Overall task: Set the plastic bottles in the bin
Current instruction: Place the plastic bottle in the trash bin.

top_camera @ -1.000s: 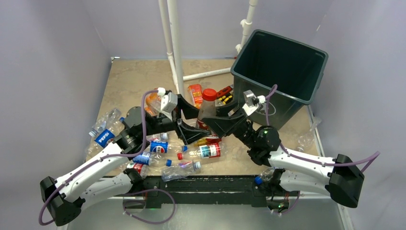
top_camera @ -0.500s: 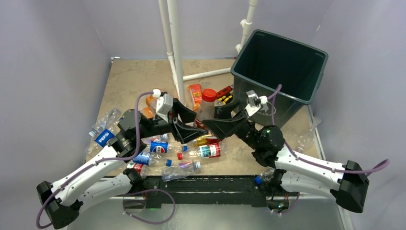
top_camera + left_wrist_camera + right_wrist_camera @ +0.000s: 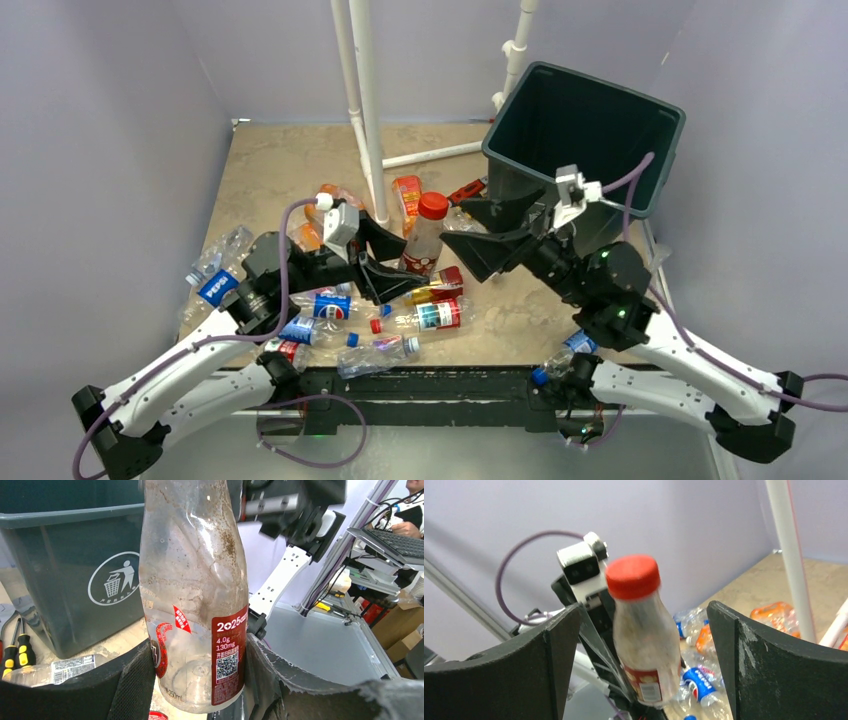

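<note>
A clear plastic bottle (image 3: 422, 235) with a red cap and a red label stands upright, its lower body gripped between the jaws of my left gripper (image 3: 405, 262). In the left wrist view both pads press the bottle (image 3: 195, 605). My right gripper (image 3: 472, 238) is open just right of the bottle and not touching it. The right wrist view shows the bottle (image 3: 641, 630) beyond the spread fingers. The dark green-grey bin (image 3: 640, 120) stands at the back right, its trash symbol (image 3: 112, 577) facing the left wrist. Several more crushed bottles (image 3: 325, 305) lie near the front.
Blue Pepsi bottles (image 3: 215, 285) and orange-labelled bottles (image 3: 407, 195) are scattered left and centre. Red and yellow tools (image 3: 468, 195) lie beside the bin. White pipes (image 3: 365, 100) rise behind the pile. A clear bottle (image 3: 640, 290) lies at the right edge.
My right gripper opened, let go of the red-capped bottle and drew back right toward the bin. My left gripper closed on the bottle's lower body and now holds it alone.
</note>
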You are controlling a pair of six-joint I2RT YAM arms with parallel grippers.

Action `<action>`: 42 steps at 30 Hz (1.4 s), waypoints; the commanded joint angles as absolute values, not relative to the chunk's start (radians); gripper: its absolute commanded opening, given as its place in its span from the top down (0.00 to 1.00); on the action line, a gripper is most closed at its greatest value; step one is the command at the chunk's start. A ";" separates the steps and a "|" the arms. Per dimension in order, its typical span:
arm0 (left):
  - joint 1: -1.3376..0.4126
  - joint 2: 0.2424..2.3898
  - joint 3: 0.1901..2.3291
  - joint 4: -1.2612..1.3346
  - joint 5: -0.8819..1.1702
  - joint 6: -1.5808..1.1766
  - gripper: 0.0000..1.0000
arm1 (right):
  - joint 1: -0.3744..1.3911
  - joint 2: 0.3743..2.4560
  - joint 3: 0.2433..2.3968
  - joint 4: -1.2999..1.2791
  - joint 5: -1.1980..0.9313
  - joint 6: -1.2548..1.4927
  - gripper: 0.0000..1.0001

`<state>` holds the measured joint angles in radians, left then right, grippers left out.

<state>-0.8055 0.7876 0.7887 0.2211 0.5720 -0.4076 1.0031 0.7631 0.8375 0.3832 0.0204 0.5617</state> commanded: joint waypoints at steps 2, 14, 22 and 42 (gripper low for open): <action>-0.805 0.772 0.812 0.149 0.564 -0.327 1.00 | 1.005 0.842 1.124 0.012 0.039 0.384 0.01; -0.804 0.774 0.849 0.098 0.582 -0.289 1.00 | 1.005 1.052 1.503 -0.449 0.045 0.372 0.02; -0.805 0.791 0.839 0.141 0.603 -0.316 1.00 | 1.005 1.049 1.492 -0.491 0.037 0.406 0.15; -0.805 0.784 0.838 0.143 0.607 -0.325 1.00 | 1.005 1.006 1.368 -0.281 0.002 0.460 0.52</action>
